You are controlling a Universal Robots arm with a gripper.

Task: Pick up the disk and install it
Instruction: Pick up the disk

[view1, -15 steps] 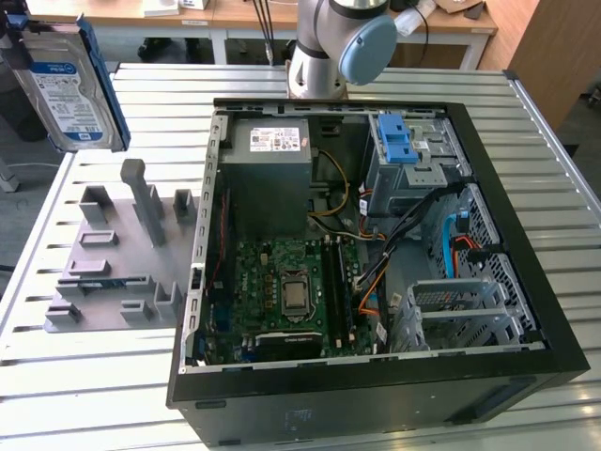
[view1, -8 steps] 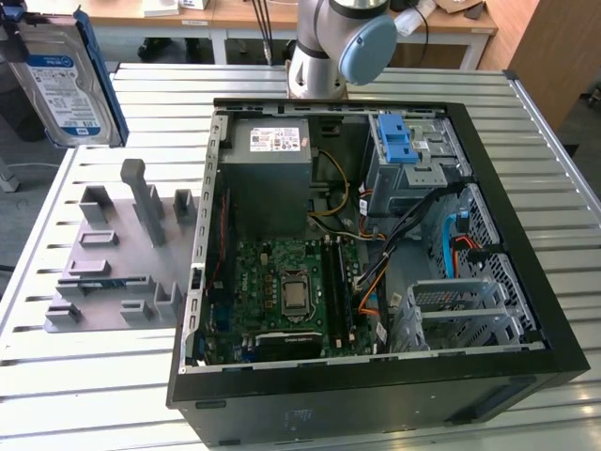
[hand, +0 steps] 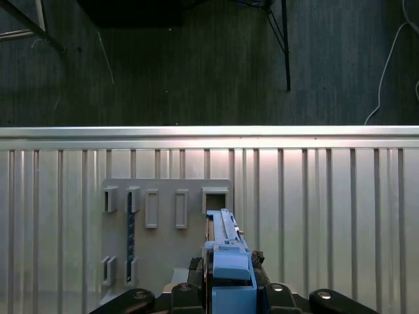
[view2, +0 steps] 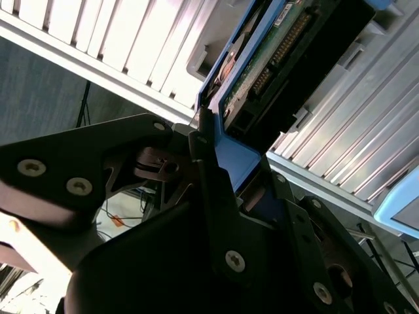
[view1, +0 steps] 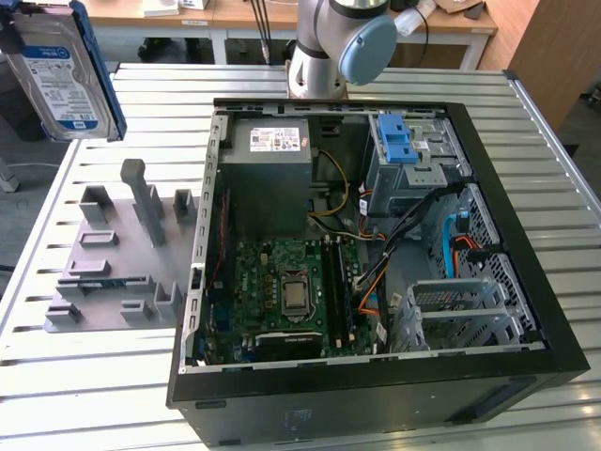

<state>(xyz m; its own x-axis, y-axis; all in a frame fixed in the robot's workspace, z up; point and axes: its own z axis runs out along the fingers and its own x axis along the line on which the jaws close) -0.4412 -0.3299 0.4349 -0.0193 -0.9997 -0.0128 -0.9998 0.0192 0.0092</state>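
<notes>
One disk is the item of interest. It sits at about 10 o'clock in the exterior view, upright with its white-and-blue label facing the camera and its blue carrier bracket along the edge, raised well clear of the tabletop.

End effector: clenched on the disk. In the second wrist view both black fingers press on the blue bracket, and the drive's green circuit-board underside runs away from them. In the first wrist view the end effector holds the disk edge-on over the grey fixture plate.

Fixture plate: flat on the slatted tabletop at 9 o'clock in the exterior view, just beside the computer case. It carries several grey posts and slot holders. The disk is apart from it.

Computer case: lies open on its side, from centre frame to 4 o'clock. Inside it:
- green motherboard, near 6 o'clock of the opening
- grey power supply with a white sticker, at 11 o'clock
- blue latch piece on a metal bay, at 1 o'clock
- perforated metal cage, at 4 o'clock
- orange and black cables between the bay and the board

Arm: its grey and blue-capped joint stands at 12 o'clock behind the case.
</notes>
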